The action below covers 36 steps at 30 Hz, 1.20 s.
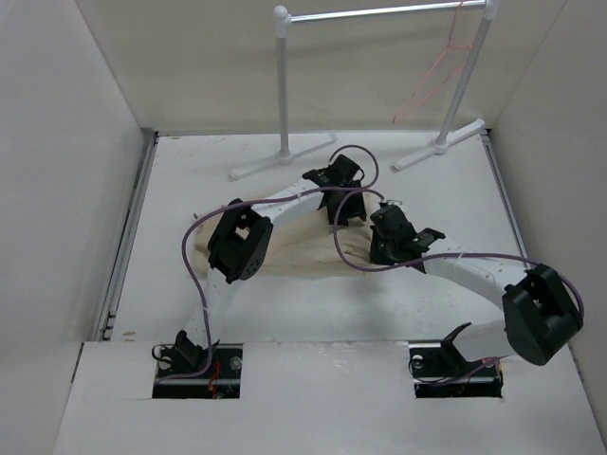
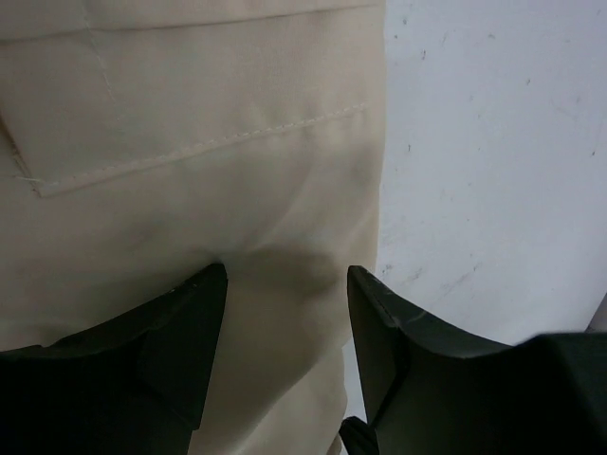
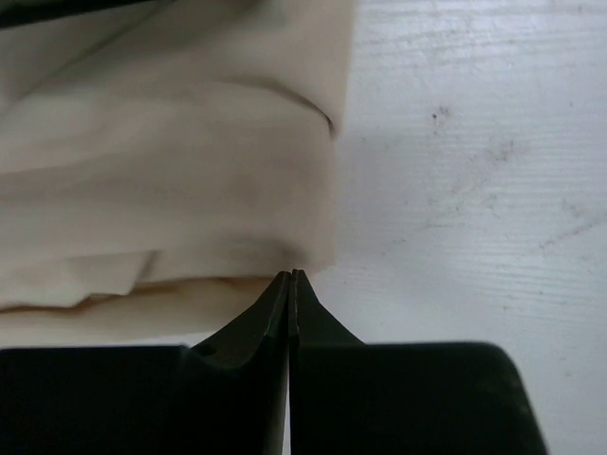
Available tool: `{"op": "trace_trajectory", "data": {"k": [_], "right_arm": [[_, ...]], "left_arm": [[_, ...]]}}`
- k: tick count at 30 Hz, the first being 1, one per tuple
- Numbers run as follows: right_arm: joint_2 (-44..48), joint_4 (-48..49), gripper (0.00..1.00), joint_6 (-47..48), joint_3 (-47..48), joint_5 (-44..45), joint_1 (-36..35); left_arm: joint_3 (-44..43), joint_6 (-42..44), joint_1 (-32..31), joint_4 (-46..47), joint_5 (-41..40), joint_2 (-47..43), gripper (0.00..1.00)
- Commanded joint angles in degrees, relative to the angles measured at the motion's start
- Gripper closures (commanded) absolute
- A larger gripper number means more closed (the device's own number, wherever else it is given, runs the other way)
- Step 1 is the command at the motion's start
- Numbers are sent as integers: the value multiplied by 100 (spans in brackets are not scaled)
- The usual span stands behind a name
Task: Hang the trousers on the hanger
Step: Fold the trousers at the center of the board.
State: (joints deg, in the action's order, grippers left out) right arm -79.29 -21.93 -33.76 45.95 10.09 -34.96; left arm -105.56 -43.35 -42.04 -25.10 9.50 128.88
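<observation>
The right gripper [image 3: 289,284] is nearest: its two fingers are pressed together, tips touching the near edge of the folded trousers [image 3: 161,161]. No cloth shows between them, so I cannot tell whether a layer is caught. Bare white table [image 3: 474,142] lies to the right of that edge.

Beyond it, the trousers [image 1: 299,251] lie flat in the middle of the table, long axis running left to right under the left forearm. The left gripper [image 2: 286,275] is further out, fingers apart. It hangs over the cloth's edge just below a stitched pocket flap. A shadowed fold sits between the tips, not yet pinched.

Farthest away, the hanger [image 1: 427,81] hangs from the right end of the white garment rack [image 1: 283,85], well apart from the cloth. It lies beyond and to the right of both grippers, on the right arm's side. So, as I judge it, one has to be carried to the other.

The arms cover most of the trousers from above, so waist and cuffs cannot be told apart. The hanger's wire is faint, its hook hardly legible.
</observation>
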Motion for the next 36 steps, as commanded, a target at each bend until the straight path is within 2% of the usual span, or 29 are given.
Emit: {"op": "trace_trajectory", "data": {"k": [1, 6, 8, 10, 11, 17, 21, 28, 33, 34, 36], "right_arm": [[492, 32, 95, -245, -200, 204, -50], [959, -48, 95, -474, -587, 143, -68], [933, -30, 86, -378, -509, 108, -68], [758, 22, 67, -176, -273, 81, -68], [670, 40, 61, -114, -167, 133, -68], [20, 373, 50, 36, 370, 169, 64], [-219, 181, 50, 98, 634, -7, -58], [467, 224, 42, -70, 221, -138, -349], [-288, 233, 41, 167, 476, -508, -375], [-402, 286, 45, 168, 476, -499, -384], [-552, 409, 59, 124, 423, -508, -384]], "left_arm": [[-35, -68, 148, 190, -413, -74, 49], [9, -182, 192, 234, -405, -29, 49], [79, -200, 131, 278, -317, -126, 49], [245, -235, 87, 357, -308, -275, 49], [325, -261, 87, 392, -308, -337, 49], [808, -428, 17, 603, -229, -671, 49], [897, -437, 34, 612, -229, -680, 49], [888, -437, 78, 638, -229, -671, 49], [879, -437, 87, 638, -211, -636, 49], [870, -437, 95, 638, -211, -627, 49], [861, -437, 113, 638, -203, -592, 49]]}}
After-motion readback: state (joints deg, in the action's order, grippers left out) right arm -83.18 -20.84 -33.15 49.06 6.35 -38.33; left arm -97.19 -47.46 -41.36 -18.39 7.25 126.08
